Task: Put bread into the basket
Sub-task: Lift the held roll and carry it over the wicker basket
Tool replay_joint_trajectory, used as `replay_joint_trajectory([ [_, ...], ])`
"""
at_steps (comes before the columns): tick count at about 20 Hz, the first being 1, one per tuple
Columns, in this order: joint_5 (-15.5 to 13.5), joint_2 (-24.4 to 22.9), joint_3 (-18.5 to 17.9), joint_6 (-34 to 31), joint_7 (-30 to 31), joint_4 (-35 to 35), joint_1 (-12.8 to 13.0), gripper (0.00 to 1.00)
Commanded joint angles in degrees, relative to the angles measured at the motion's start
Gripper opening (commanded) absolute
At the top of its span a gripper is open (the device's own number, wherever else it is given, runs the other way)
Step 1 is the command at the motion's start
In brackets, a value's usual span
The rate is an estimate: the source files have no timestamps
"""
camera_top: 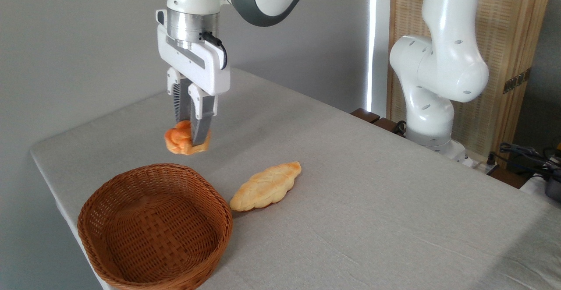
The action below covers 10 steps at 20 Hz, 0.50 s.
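- A table [350, 185] draped in pale grey cloth stands before a grey wall, with a slatted wooden screen at the back right.
- The bread [177, 140], small, orange and lumpy-topped, hangs in the air between the fingers of the gripper [191, 136], clear of the cloth.
- The claw points straight down, its two fingers drawn in close and pinching the bread from both sides.
- The basket [131, 185], round brown wicker, sits at the near left of the table, below and in front of the held bread.
- A pale braided loaf [266, 186] lies on the cloth just beside the basket's right rim.
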State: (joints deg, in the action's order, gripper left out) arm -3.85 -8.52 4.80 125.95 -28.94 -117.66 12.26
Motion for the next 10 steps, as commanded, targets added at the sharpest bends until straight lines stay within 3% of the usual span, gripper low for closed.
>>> replay_joint_trajectory([
  [1, -0.99, 2.01, -0.32, 7.62, 0.2, 0.32, -0.04, 0.61],
  [3, -0.99, 3.51, -0.93, 11.67, 0.72, 0.41, -0.04, 0.78],
  [5, -1.08, 5.17, -1.38, 15.53, 2.47, 0.41, -0.04, 0.83],
  [8, -0.99, 8.6, -1.38, 22.12, 5.29, 0.41, 0.05, 1.0],
  [10, -0.46, 10.27, -1.38, 25.03, 5.3, 0.41, 0.14, 1.0],
])
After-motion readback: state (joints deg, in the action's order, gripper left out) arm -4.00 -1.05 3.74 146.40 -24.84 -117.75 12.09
